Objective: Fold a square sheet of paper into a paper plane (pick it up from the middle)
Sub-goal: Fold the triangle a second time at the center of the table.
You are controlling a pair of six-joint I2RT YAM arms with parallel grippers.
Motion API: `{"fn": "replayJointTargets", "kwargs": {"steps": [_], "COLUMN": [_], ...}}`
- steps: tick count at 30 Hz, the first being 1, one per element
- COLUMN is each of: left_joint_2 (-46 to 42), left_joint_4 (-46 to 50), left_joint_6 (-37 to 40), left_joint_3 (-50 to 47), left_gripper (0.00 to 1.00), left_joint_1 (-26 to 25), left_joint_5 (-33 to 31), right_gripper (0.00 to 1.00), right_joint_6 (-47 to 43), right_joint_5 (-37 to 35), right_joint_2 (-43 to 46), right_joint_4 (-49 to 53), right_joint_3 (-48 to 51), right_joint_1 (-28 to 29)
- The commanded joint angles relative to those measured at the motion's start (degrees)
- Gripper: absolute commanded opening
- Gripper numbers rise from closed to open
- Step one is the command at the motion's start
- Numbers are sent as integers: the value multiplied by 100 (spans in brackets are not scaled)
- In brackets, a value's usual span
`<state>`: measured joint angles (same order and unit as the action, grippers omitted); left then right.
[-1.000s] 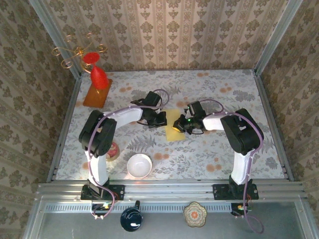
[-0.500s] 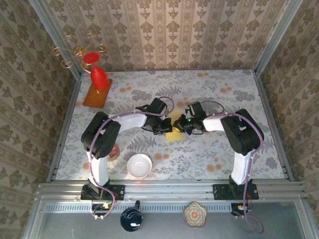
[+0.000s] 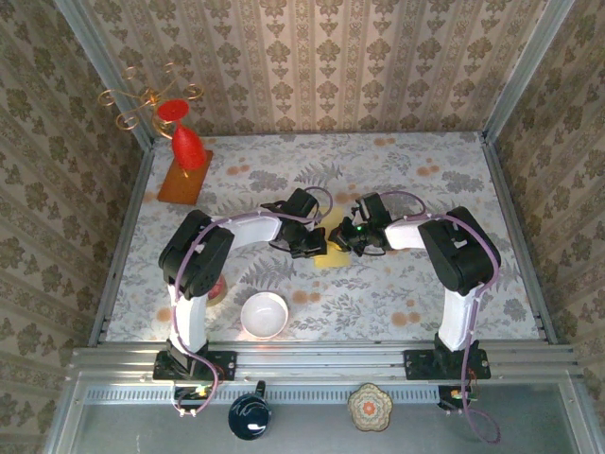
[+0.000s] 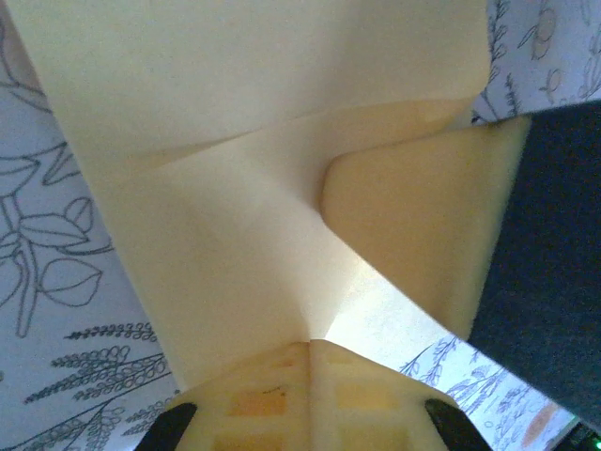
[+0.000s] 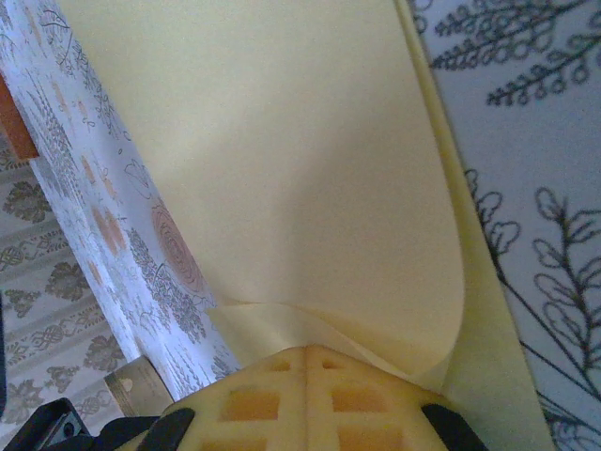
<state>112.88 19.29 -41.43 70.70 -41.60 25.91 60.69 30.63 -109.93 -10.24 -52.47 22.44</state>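
My left gripper (image 3: 308,244) and right gripper (image 3: 346,238) meet tip to tip at the middle of the table (image 3: 406,284), both on the sheet (image 3: 329,258). On each, my fingers are pressed together and pinch the paper. In the left wrist view, creases run up from the seam between my pads (image 4: 258,404), and a yellow finger of my right gripper shows on the right (my other arm is the dark shape beside it). In the right wrist view, the sheet's near edge lifts and curls into my pads (image 5: 249,404). The rest lies flat on the flowered cloth.
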Motion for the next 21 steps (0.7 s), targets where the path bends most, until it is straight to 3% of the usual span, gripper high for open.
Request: {"fn": "replayJointTargets", "kwargs": {"steps": [1, 21], "left_joint_2": [126, -247], "left_joint_4": [370, 1060], "left_joint_6": [313, 978], "left_joint_3": [85, -693], "left_gripper": [0, 0], "left_joint_1": [-32, -41], "left_joint_5": [-24, -243], "right_gripper": [0, 0], "right_joint_6": [117, 118], "right_joint_5": [-676, -778], "right_joint_2": [-354, -388], "right_joint_4": [995, 1195], "right_joint_3": [304, 281], "right_joint_1": [-38, -82]}}
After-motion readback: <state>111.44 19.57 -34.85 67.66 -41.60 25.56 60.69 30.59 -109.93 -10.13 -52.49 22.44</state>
